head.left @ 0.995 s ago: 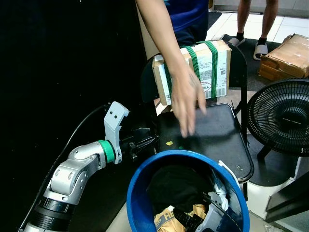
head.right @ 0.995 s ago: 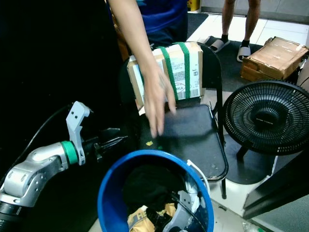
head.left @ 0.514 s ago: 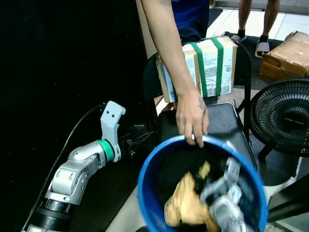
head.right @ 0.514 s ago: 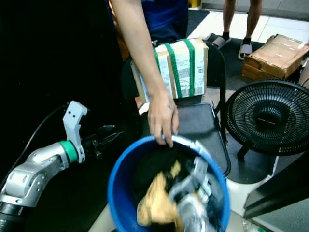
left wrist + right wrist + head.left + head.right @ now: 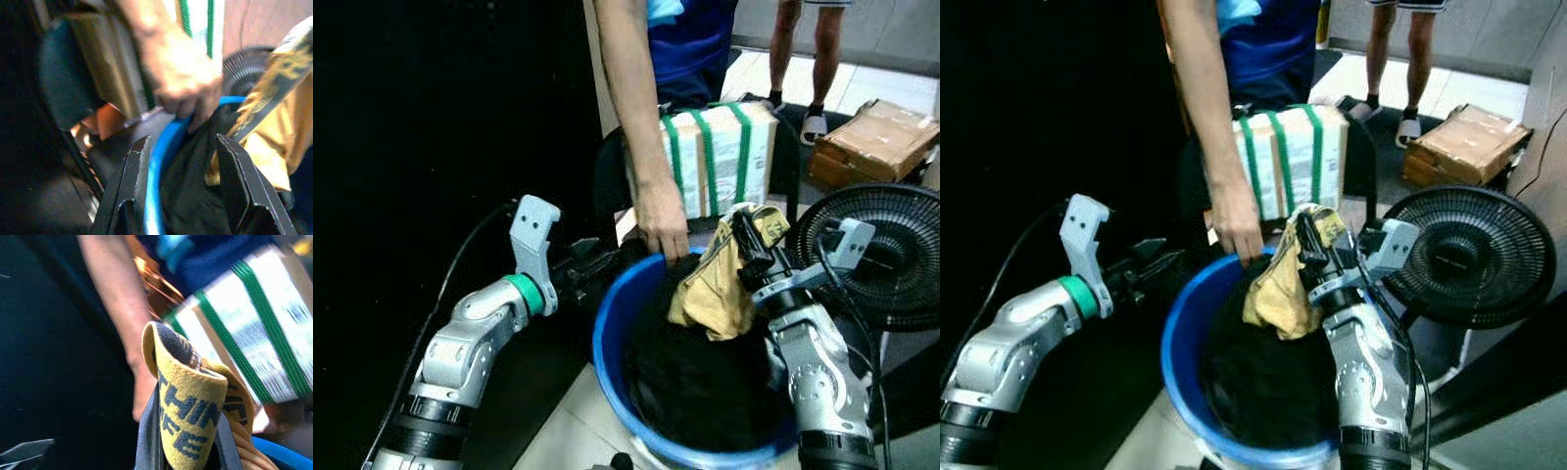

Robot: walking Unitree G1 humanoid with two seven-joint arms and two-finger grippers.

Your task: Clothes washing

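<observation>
Blue laundry bucket point(image 5: 612, 338) as landmark. Right gripper point(image 5: 751, 257) above its far rim, fingers pinching yellow printed garment point(image 5: 720, 284), lifted clear, hanging over dark clothes point(image 5: 690, 377) inside. Left gripper point(image 5: 183, 166) spread, just outside bucket's left rim. Person's hand point(image 5: 661, 223) grips far rim. Green-strapped cardboard box point(image 5: 720, 157) behind bucket.

Both eye views look forward and down from head height, sharing the blue bucket point(image 5: 617, 343), the strapped box point(image 5: 715, 157), a person's hand point(image 5: 663, 227) on the rim and the fan point(image 5: 1474, 257). The left wrist view looks along the left claw point(image 5: 183, 161) from very near the bucket's rim. The right wrist view looks up close past the yellow cloth point(image 5: 193, 416) toward the box.
</observation>
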